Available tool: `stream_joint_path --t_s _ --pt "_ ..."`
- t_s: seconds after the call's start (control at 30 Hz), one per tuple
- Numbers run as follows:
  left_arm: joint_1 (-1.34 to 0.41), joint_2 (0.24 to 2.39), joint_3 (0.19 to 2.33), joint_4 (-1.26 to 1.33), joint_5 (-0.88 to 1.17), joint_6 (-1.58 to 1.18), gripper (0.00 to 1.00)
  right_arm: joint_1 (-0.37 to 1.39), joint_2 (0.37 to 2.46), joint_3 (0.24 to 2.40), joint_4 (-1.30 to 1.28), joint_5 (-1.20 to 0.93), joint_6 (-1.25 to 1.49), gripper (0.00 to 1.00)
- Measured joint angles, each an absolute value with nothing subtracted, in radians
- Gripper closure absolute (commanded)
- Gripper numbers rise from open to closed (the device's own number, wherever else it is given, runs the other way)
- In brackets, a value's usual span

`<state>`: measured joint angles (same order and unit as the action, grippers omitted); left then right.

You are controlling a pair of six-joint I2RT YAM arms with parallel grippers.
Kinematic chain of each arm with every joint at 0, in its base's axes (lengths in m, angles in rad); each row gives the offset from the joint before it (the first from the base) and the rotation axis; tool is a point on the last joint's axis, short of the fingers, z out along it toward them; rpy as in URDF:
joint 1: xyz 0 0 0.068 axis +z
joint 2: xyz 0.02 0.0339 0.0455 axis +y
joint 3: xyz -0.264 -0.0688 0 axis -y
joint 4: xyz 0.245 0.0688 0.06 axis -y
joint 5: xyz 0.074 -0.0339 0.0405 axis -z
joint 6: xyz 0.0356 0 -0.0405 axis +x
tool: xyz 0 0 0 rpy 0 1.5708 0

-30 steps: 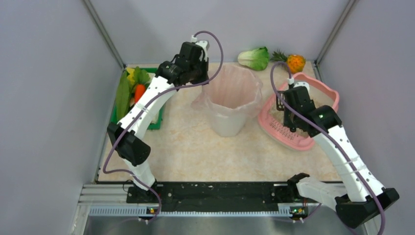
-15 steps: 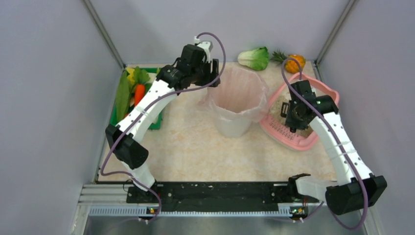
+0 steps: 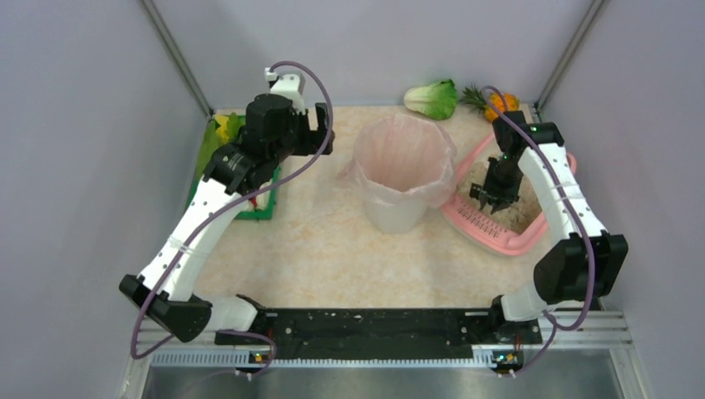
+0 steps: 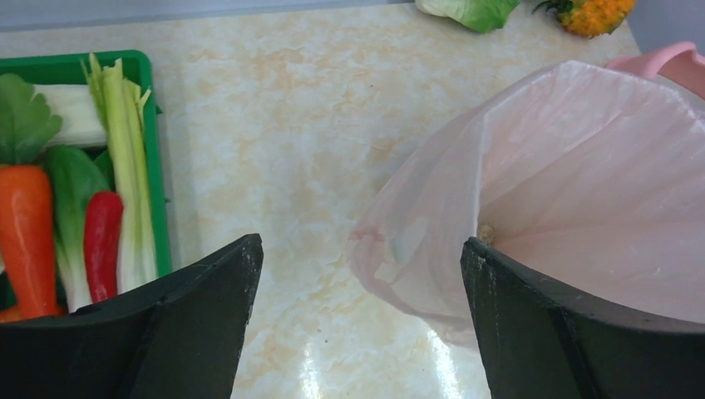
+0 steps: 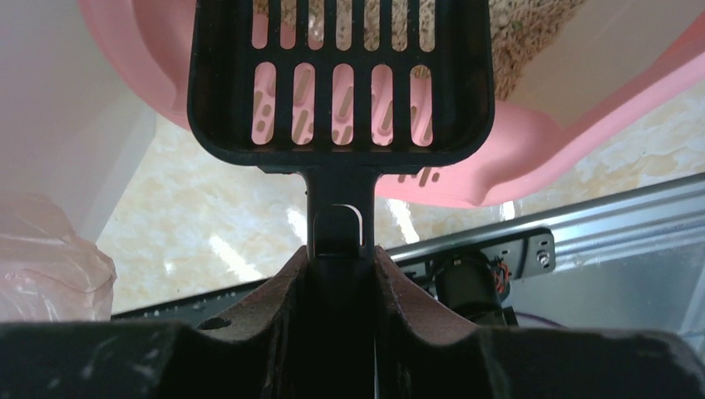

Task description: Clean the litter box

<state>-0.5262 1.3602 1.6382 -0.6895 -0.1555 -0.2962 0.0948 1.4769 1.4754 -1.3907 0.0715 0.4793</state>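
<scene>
The pink litter box (image 3: 492,229) with beige granules (image 3: 522,214) lies at the right of the table. My right gripper (image 3: 499,181) hangs over it, shut on the handle of a black slotted scoop (image 3: 486,199). In the right wrist view the scoop (image 5: 337,75) points at the litter box's near rim (image 5: 520,150), its handle clamped in the right gripper (image 5: 341,253); granules (image 5: 528,33) show beyond it. My left gripper (image 3: 320,133) stands open left of the bin, nothing between its fingers. The left wrist view shows the left gripper (image 4: 360,243) apart from the liner, and a corner of the litter box (image 4: 677,62).
A white bin with a pink liner (image 3: 405,170) stands mid-table, touching the litter box's left side; the liner (image 4: 582,183) fills the right of the left wrist view. A green vegetable tray (image 3: 253,212) sits at the left. A cabbage (image 3: 432,98) and a pineapple (image 3: 499,101) lie at the back.
My left gripper let go of the bin liner's rim, opened wide and drew back to the left. The right arm turned the scoop and lowered it a little over the litter box.
</scene>
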Motion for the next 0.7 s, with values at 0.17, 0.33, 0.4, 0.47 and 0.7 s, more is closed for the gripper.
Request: stream_joint_path --t_s 0.17,0.33,0.4,0.47,0.7 --pt "-0.526 1.288 1.558 -0.697 -0.242 -0.296 0.03 0.089 1.514 1.520 -1.439 0.042 0.472 1.00" --pt "-0.526 1.271 1.515 -0.719 -0.318 -0.286 0.02 0.088 1.524 1.526 -1.468 0.007 0.471 1.00" --pt "-0.526 1.271 1.510 -0.720 -0.336 -0.284 0.01 0.088 1.542 1.526 -1.470 -0.007 0.465 1.00" --pt "-0.526 1.264 1.503 -0.719 -0.349 -0.282 0.01 0.081 1.557 1.526 -1.468 -0.022 0.462 1.00" --pt "-0.526 1.232 1.474 -0.720 -0.369 -0.277 0.01 -0.006 1.615 1.505 -1.430 -0.090 0.437 1.00"
